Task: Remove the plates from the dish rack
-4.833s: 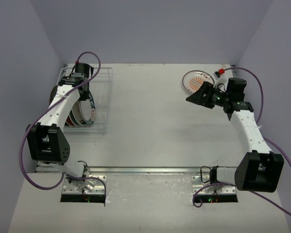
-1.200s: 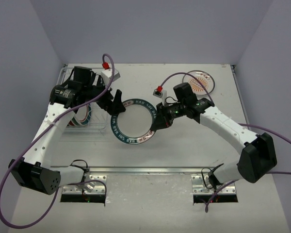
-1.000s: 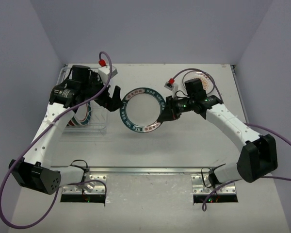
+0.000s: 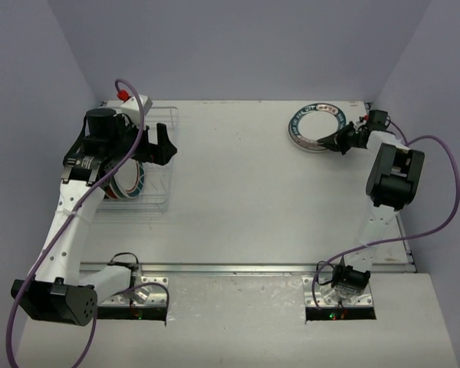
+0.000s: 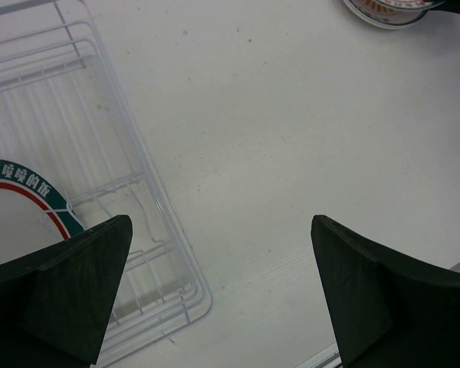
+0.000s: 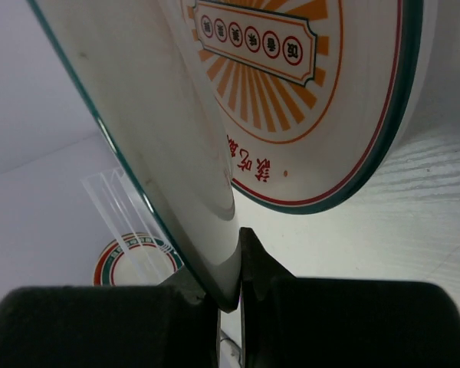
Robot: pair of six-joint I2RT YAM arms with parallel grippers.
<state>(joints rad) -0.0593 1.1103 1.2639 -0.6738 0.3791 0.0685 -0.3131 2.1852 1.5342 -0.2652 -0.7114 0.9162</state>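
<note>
So: R gripper (image 4: 340, 141) is at the far right corner of the table (image 4: 238, 199), jaws shut tight on the rim of the green-rimmed plate (image 4: 316, 113). R wrist cam shows the rim pinched between both fingers, w/ the plate tilted. It sits over the orange sunburst plate (image 6: 291, 69), which lies flat on the table beneath it. Can't tell if the two plates touch. From the top cam the green-rimmed one covers most of the sunburst one, and only a bit of orange shows at the near edge.

L gripper (image 5: 222, 287) hangs over the right side of the dish rack (image 4: 162, 123), jaws spread wide, gripping nothing. Its fingers straddle the rack's right edge; one is over the wires, the other over bare table.

Rack is at the far left of the table, well apart from the other two plates. Inside it the red-rimmed plate (image 5: 32, 186) w/ teal band stands on edge, by the rack's left side. More plate edges show behind it under the L arm, but which ones I can't tell.
</note>
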